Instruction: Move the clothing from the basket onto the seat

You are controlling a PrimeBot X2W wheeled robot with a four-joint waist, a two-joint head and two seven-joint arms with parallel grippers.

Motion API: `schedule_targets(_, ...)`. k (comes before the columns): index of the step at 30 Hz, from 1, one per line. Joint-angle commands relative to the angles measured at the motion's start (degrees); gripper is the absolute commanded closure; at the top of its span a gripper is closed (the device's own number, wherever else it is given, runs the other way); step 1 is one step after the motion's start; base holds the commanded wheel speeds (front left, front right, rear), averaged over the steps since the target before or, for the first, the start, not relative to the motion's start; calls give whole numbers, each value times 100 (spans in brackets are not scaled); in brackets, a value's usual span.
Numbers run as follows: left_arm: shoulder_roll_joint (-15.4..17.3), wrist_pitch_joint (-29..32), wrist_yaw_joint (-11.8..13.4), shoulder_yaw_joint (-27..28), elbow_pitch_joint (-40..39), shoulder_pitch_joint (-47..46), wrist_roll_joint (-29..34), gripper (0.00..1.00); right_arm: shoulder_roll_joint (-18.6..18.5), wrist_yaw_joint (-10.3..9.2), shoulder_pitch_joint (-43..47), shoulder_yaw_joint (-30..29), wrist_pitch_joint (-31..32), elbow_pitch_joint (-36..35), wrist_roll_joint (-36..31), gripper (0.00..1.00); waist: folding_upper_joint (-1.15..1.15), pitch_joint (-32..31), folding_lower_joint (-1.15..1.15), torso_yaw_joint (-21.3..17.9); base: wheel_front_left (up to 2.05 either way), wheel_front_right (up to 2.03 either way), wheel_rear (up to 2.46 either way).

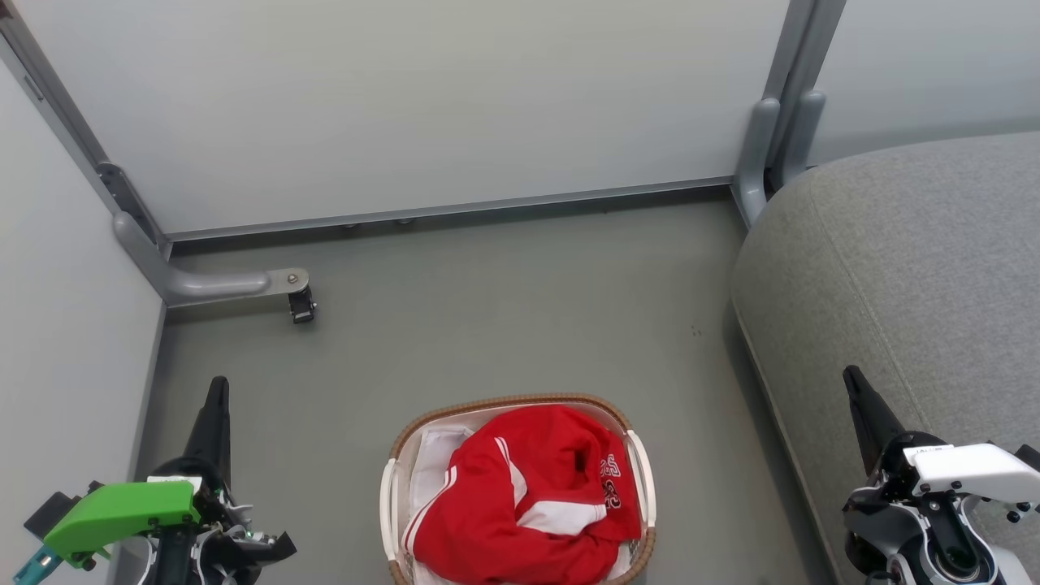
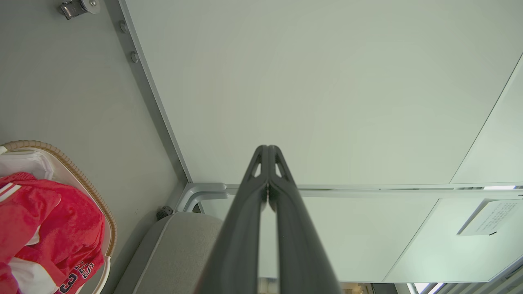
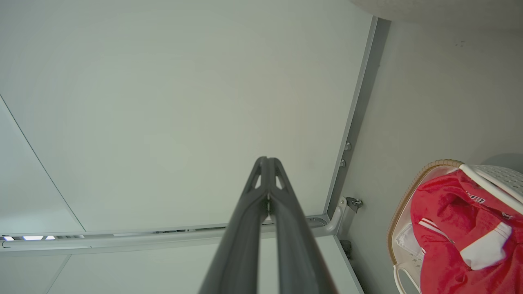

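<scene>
Plainly, clothing (image 1: 520, 496) fills the basket (image 1: 504, 401) beside the seat (image 1: 894, 268).

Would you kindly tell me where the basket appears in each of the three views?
Head view: the basket sits bottom centre, left of the seat.
Left wrist view: basket at the lower left edge, cut off.
Right wrist view: basket in the lower right corner, cut off.
Shared landmark: the castor, beyond the basket in all three.
</scene>
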Motion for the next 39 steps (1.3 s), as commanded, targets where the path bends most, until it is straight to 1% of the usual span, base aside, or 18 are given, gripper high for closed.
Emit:
schedule_targets(1, 29, 12, -28, 6, -8, -54, -18, 100, -32, 0, -38, -8, 13, -21, 23, 100, 0, 0, 0, 0, 0, 0, 0)
schedule_targets(39, 30, 12, -28, 6, -7, -55, -18, 100, -33, 0, -38, -8, 13, -21, 23, 100, 0, 0, 0, 0, 0, 0, 0)
